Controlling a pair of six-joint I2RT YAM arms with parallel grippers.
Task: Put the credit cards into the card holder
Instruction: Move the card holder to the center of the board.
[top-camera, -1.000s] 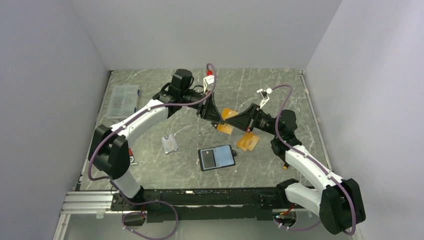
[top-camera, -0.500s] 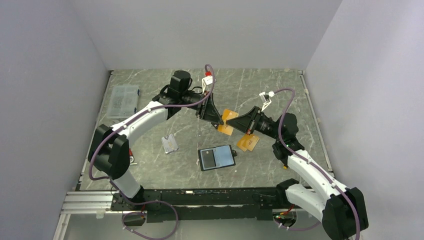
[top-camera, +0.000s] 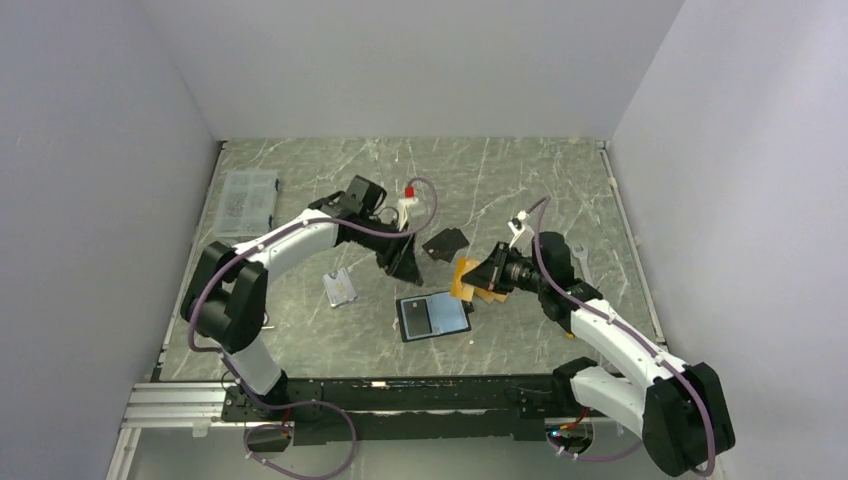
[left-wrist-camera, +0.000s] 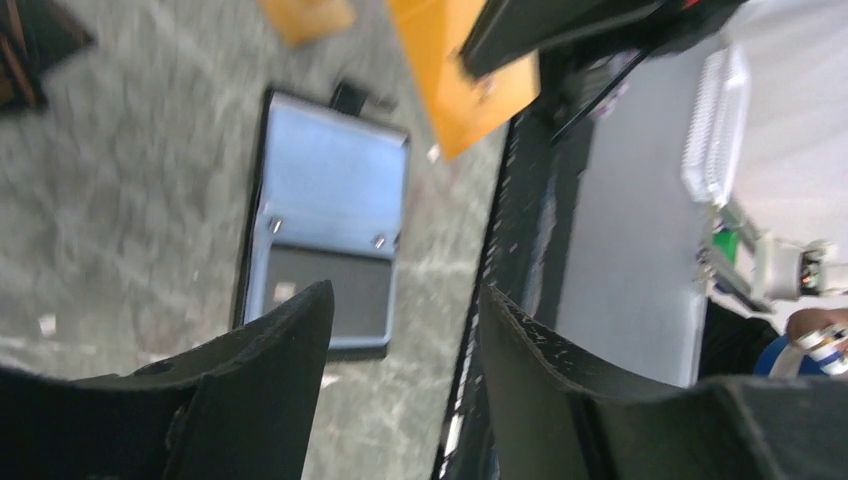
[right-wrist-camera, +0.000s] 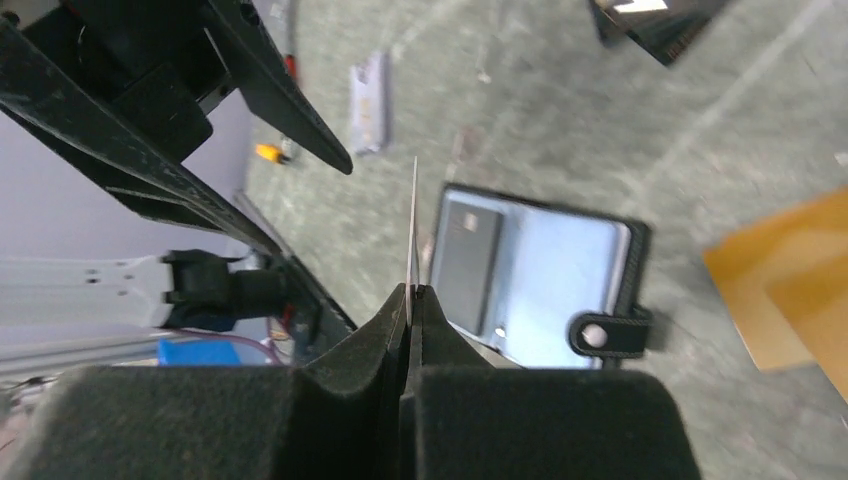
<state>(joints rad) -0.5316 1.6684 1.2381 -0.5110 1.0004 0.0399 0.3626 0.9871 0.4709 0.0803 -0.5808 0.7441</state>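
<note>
The card holder (top-camera: 433, 314) lies open on the table, its bluish clear pockets up; it also shows in the left wrist view (left-wrist-camera: 330, 220) and the right wrist view (right-wrist-camera: 540, 280). My right gripper (top-camera: 478, 277) is shut on an orange credit card (top-camera: 465, 274), held on edge just above the holder's right end. In the right wrist view that card (right-wrist-camera: 412, 225) shows edge-on between the shut fingers (right-wrist-camera: 410, 292). My left gripper (top-camera: 405, 264) hangs open and empty above the holder's left side (left-wrist-camera: 400, 300). More orange cards (top-camera: 492, 294) and a black card (top-camera: 446, 241) lie on the table.
A small clear plastic sleeve (top-camera: 340, 287) lies left of the card holder. A clear box of screws (top-camera: 248, 200) stands at the far left. The black frame rail (top-camera: 400, 385) runs along the near edge, close below the holder.
My left gripper opened, let go of the orange card and swung down to the left. The right gripper shut on that card and carried it towards the card holder. The black card is now uncovered.
</note>
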